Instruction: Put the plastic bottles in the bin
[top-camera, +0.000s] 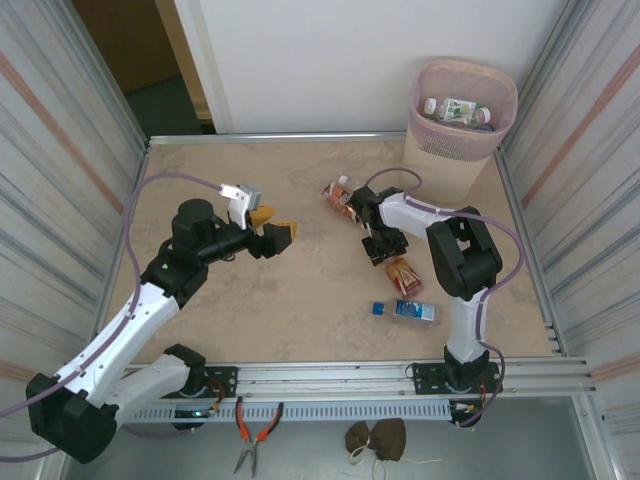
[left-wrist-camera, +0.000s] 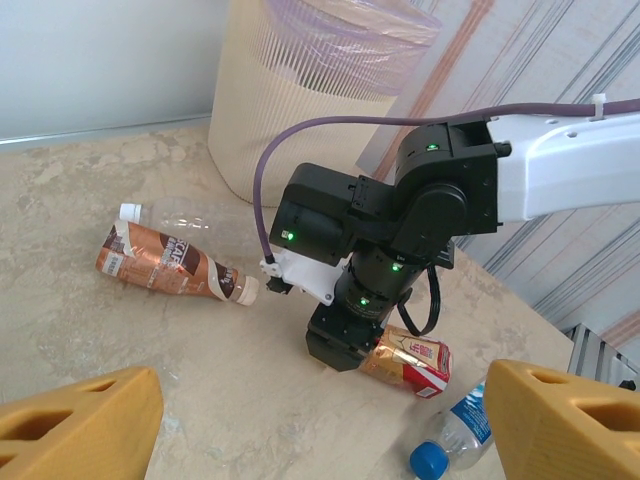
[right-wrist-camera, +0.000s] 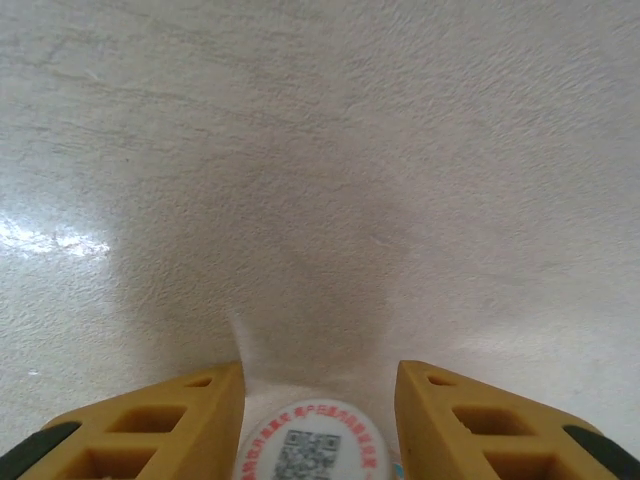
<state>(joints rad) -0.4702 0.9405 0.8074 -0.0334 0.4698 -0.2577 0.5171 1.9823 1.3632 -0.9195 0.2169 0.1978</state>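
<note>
My right gripper (top-camera: 385, 250) points down at the table, its fingers closing on either side of the white printed cap (right-wrist-camera: 312, 448) of a red-and-gold bottle (top-camera: 404, 276) (left-wrist-camera: 415, 360) that lies flat. A brown-labelled bottle (top-camera: 341, 199) (left-wrist-camera: 165, 262) lies just behind it, with a clear bottle (left-wrist-camera: 170, 217) beside that. A blue-labelled, blue-capped bottle (top-camera: 407, 311) (left-wrist-camera: 455, 440) lies nearer the front. My left gripper (top-camera: 272, 228) (left-wrist-camera: 320, 420) hovers open and empty at centre left. The beige bin (top-camera: 462, 120) (left-wrist-camera: 300, 110) stands at the back right with bottles (top-camera: 455, 108) inside.
Striped curtains close in both sides of the table. A rail runs along the front edge (top-camera: 350, 375). Below it lie red-handled pliers (top-camera: 255, 430) and a brown object (top-camera: 378, 438). Bare tabletop (top-camera: 300, 300) stretches between the two arms.
</note>
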